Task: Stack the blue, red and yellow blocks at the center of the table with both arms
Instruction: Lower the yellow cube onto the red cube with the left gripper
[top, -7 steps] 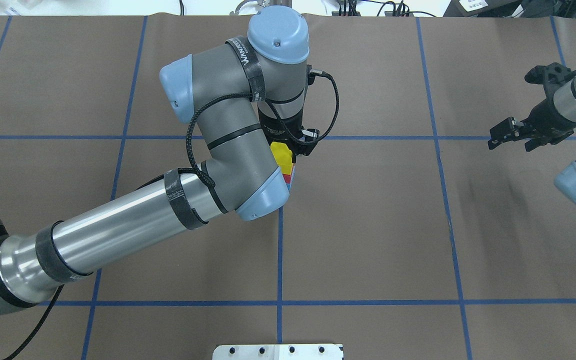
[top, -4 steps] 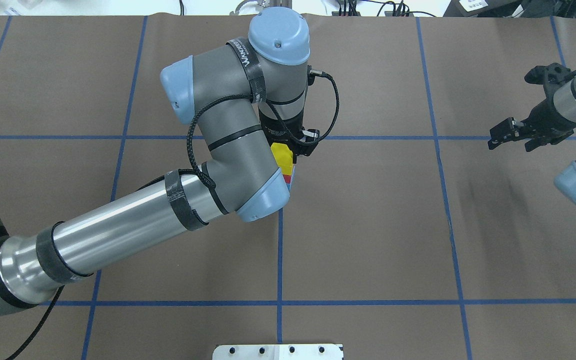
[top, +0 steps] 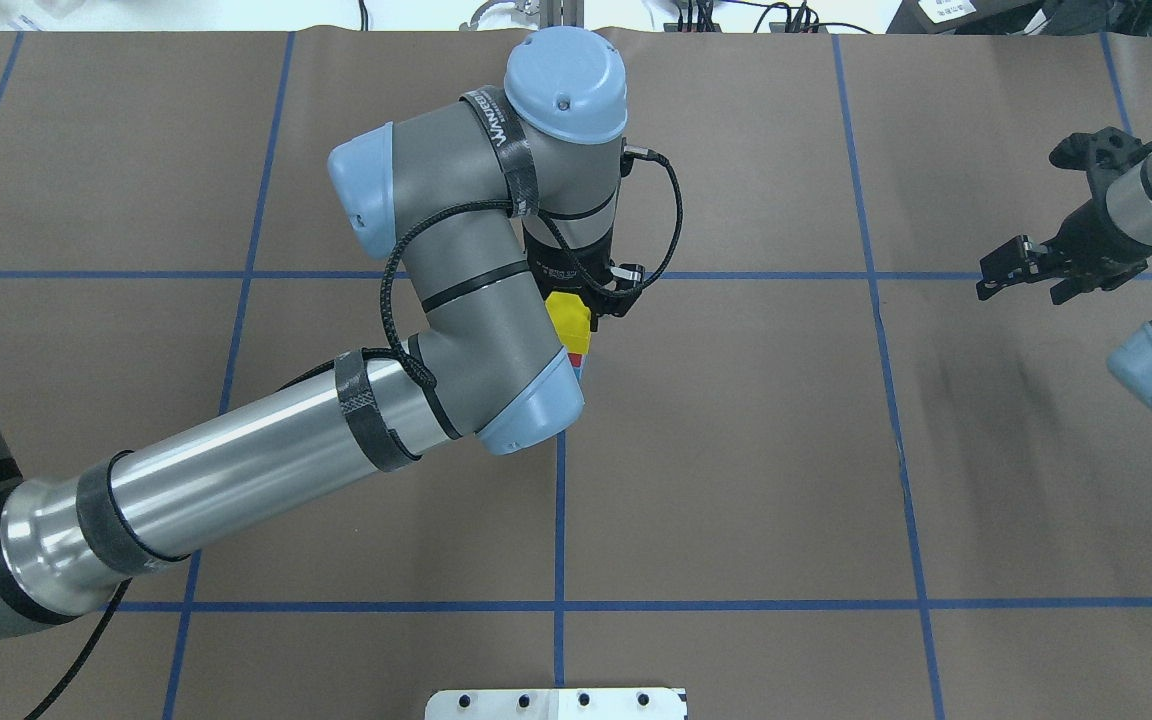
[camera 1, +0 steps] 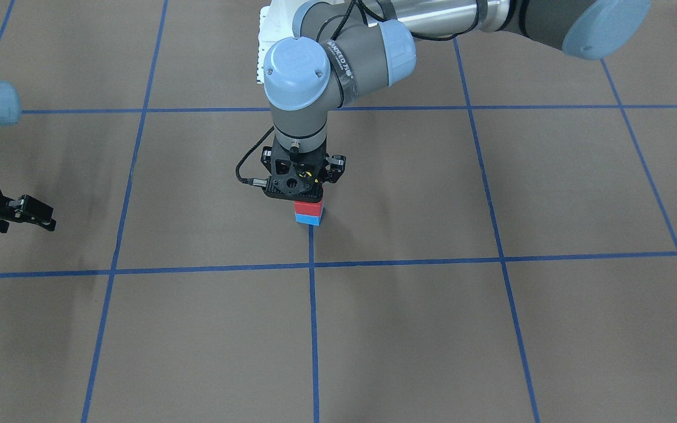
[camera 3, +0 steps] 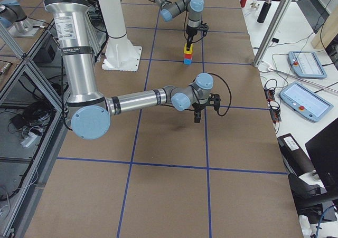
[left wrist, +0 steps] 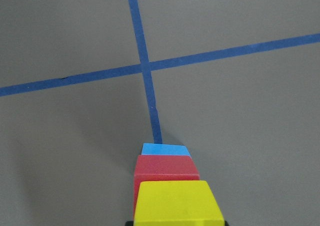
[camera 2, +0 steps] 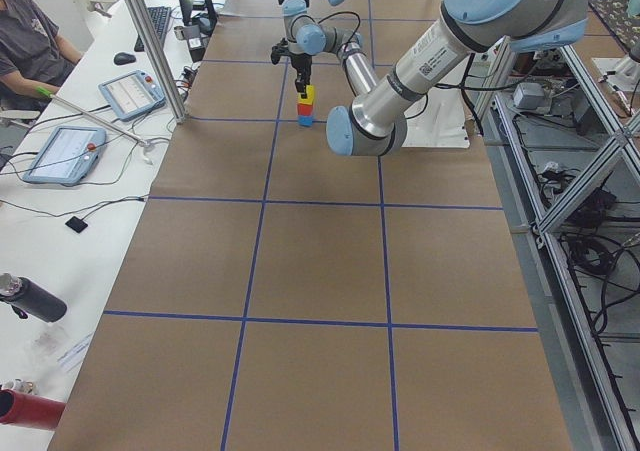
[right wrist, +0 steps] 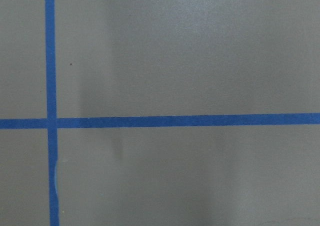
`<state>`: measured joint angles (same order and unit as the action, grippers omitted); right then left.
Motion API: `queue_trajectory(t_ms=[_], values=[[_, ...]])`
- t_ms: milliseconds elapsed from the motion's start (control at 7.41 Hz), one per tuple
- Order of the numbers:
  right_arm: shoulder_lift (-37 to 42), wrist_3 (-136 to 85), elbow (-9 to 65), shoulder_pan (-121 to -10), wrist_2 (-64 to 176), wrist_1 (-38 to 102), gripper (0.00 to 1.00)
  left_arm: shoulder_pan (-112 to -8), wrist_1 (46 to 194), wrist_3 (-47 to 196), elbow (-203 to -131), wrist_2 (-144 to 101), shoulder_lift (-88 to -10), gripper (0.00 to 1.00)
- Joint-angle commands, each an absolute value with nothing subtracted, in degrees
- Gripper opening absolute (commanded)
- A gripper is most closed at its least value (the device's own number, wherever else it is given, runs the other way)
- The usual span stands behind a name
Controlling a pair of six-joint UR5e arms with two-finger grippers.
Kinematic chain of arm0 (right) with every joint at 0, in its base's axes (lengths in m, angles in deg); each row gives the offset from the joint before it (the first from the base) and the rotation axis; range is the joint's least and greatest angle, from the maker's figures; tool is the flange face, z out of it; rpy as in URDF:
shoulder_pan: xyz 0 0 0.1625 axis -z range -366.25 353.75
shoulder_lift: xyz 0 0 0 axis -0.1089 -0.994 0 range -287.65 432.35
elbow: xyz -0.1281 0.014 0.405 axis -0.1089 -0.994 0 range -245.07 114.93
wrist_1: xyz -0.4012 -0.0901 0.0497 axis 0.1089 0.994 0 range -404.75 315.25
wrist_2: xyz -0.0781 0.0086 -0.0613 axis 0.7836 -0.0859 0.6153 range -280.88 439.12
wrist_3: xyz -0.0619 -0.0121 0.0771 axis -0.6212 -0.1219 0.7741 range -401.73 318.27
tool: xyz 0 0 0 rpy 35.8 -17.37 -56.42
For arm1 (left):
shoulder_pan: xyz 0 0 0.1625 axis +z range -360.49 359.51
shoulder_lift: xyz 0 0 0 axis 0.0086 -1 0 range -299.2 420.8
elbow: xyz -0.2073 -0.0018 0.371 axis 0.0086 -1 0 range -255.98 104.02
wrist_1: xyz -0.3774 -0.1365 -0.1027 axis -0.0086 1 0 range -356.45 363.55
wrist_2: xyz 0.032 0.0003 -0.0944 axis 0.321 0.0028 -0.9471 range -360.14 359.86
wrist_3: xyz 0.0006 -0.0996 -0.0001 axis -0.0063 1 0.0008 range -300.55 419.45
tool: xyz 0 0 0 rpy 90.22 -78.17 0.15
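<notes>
Yellow block (top of stack) pinched by left pincer; right pincer spread, empty.

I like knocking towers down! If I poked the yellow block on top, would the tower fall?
Probably. The yellow block tops a thin column over red block and blue block, so it likely tips easily. Flat square faces suggest sliding or toppling, not rolling.

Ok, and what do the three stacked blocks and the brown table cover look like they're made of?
The yellow block, red block and blue block look like painted wood or plastic: flat matte faces, even colour, slightly rounded edges. Which of the two, I cannot tell. The table cover looks like brown kraft paper, matte and without glare, marked off with blue tape lines.
</notes>
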<state>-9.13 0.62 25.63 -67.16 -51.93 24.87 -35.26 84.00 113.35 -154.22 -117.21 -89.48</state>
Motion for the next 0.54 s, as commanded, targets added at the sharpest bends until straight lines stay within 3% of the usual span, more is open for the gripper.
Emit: queue_trajectory(t_ms=[0, 405], values=[[-9.1, 0.5, 25.5, -67.2, -51.9, 24.9, 1.00, -35.3, 84.0, 113.4, -154.3, -117.2, -89.4, 0.00], [-9.0, 0.5, 25.2, -67.2, -51.9, 24.9, 1.00, -35.4, 84.1, 113.3, -154.3, -116.2, -89.3, 0.00]])
